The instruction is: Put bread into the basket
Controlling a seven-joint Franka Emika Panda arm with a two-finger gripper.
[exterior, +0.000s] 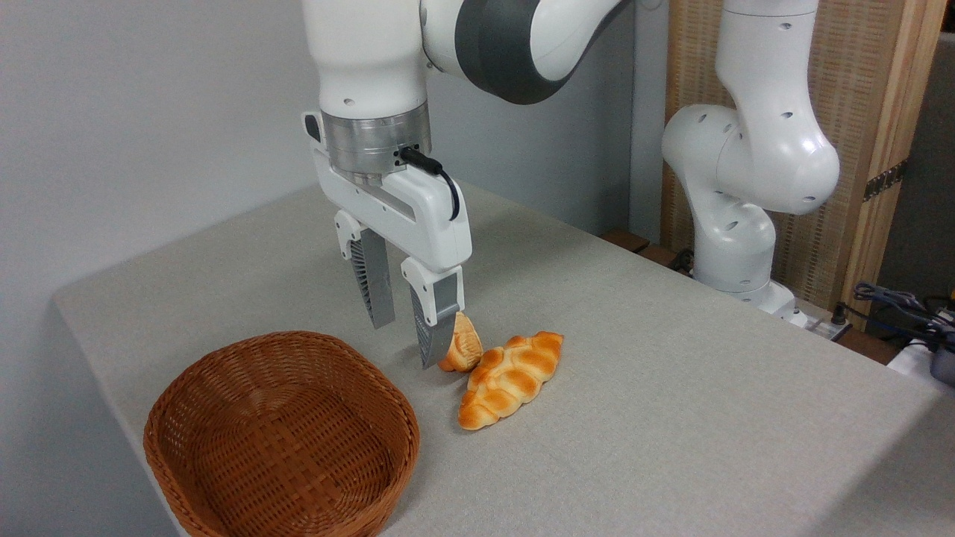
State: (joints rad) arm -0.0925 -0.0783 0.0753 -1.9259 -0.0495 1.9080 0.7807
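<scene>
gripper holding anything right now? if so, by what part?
Nothing held. The gripper is open, well above the table; the bread sits lower down, not between the two. Contact cannot be told.

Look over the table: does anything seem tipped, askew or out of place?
Yes. The small wedge-shaped golden bun stands on edge, leaning against the braided golden loaf, lower than the open gripper. The brown wicker basket is empty.

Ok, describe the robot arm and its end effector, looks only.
The arm is glossy white with rounded segments, dark grey joint bands and small round holes in the shell. A brushed silver metal ring sits at the wrist, with a black cable looping from it. The end effector has a white boxy body and two grey fingers, ribbed on their sides.
</scene>
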